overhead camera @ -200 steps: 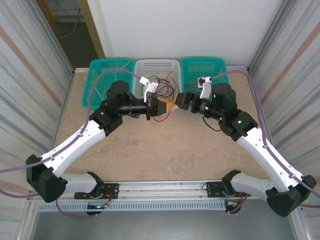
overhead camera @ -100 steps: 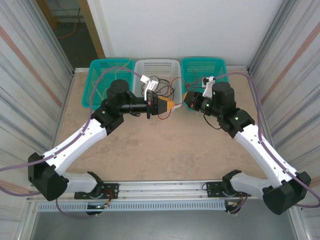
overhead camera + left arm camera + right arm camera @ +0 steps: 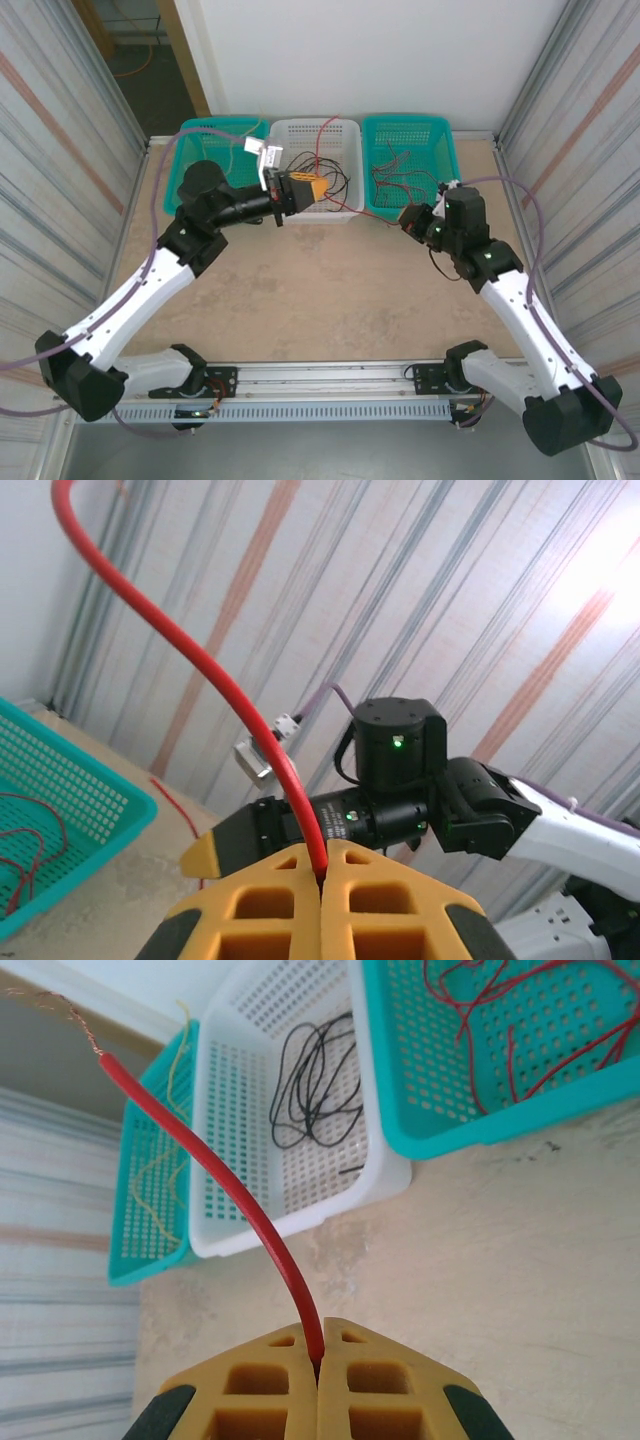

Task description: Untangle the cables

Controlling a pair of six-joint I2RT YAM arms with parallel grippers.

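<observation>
Left fingers (image 3: 312,188) over the white perforated plastic basket (image 3: 300,125) and right fingers (image 3: 405,215) just right of it both clamped thin red wire (image 3: 230,1194), apparently mid-extraction; next it seemed due for the teal basket (image 3: 410,119).

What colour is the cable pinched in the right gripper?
Red; the cable shows best in the right wrist view.

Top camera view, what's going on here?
Two robot arms are untangling thin cables. The left gripper has its jaws shut on a red cable near the white basket, which holds black cables. The right gripper is shut on a red cable end with a bare copper tip; I cannot tell if it is the same cable. Loose red cables lie in the right teal basket, pale yellow cables in the left teal basket.
</observation>
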